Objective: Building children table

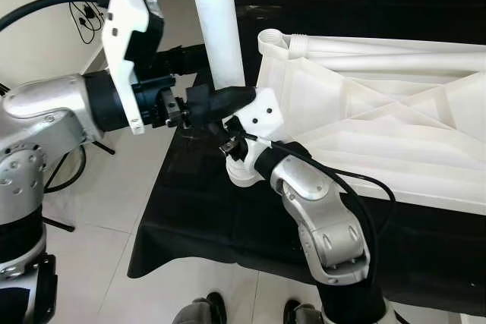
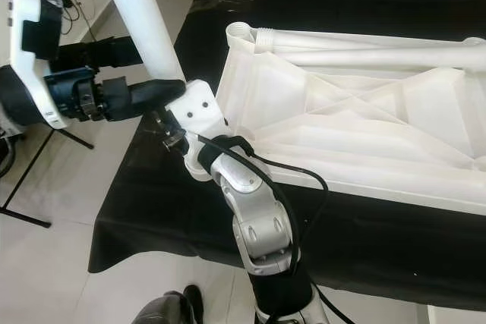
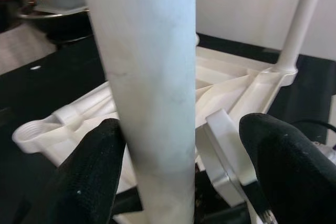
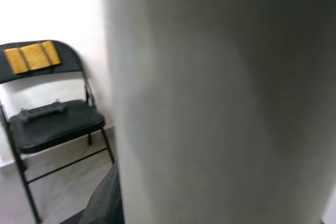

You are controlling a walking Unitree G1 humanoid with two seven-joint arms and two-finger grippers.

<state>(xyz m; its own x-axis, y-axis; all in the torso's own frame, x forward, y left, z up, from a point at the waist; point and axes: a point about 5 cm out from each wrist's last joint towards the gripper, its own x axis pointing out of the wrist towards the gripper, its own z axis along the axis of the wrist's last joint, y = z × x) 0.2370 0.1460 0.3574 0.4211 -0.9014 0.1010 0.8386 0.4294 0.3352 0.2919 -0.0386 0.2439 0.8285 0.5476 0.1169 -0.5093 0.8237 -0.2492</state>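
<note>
Risk: table leg stands upright at tabletop corner on desk; our left claw spread around it, right claw state unclear w/ leg close. We may cross-thread or tip it.

Both eye views are bright, evenly lit and sharp. The black desk shows a soft sheen toward 12 o'clock, and the white tabletop carries gentle shading in its ribs. The left wrist view shows the near white leg and black fingers fairly sharply. The right wrist view is washed out and blurred, with the folding chair at 9 o'clock fairly clear.
</note>
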